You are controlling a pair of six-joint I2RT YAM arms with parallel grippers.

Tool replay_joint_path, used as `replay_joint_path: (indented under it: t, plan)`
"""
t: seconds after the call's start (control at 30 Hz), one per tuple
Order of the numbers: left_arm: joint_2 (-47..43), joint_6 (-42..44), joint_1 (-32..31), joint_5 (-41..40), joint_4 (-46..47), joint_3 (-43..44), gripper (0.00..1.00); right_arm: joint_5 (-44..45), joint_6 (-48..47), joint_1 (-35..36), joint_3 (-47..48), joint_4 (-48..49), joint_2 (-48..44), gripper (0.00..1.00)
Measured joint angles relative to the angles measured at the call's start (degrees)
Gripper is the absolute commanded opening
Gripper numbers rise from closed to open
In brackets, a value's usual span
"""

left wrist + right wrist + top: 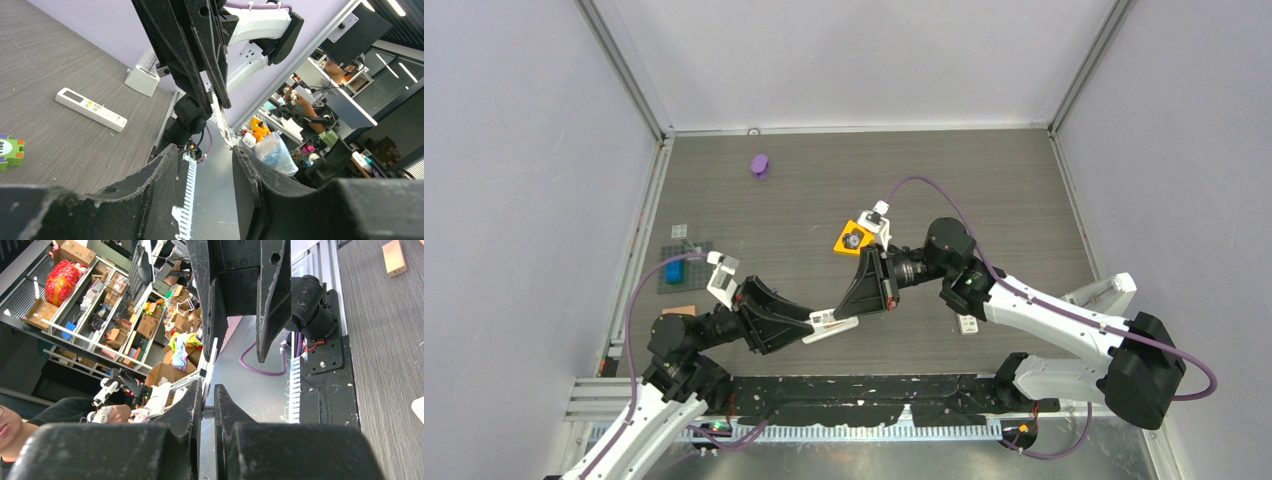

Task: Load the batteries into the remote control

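Two tools meet mid-air; right tool [208, 387] clamped on thin white plate [834, 324] (edge-on); left tool [205, 149] jaws part-open nr plate; remote [90, 109] flat on counter [50, 50].

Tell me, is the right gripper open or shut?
Shut. In the wrist view the right gripper pinches a thin white piece, seen edge-on, between nearly touching fingers.

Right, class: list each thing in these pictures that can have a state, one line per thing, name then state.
right gripper: shut on the white flat piece.
white flat piece: held in the air, edge-on to the left wrist camera.
left gripper: open, facing the piece, gripping nothing.
remote: lying flat on the table, buttons up, untouched.
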Motion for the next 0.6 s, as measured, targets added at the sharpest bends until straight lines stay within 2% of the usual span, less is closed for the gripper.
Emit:
replay_joint_path:
  t: [0.4, 0.6]
  plan:
    - [0.00, 0.31, 0.00, -1.18, -0.74, 0.00, 0.40, -0.90, 1.77, -0.04, -0.02, 3.85, 0.07, 0.05]
    - [0.00, 0.59, 0.00, -0.57, -1.44, 0.00, 0.49, -0.83, 0.79, -0.04, -0.11, 3.08, 0.07, 0.05]
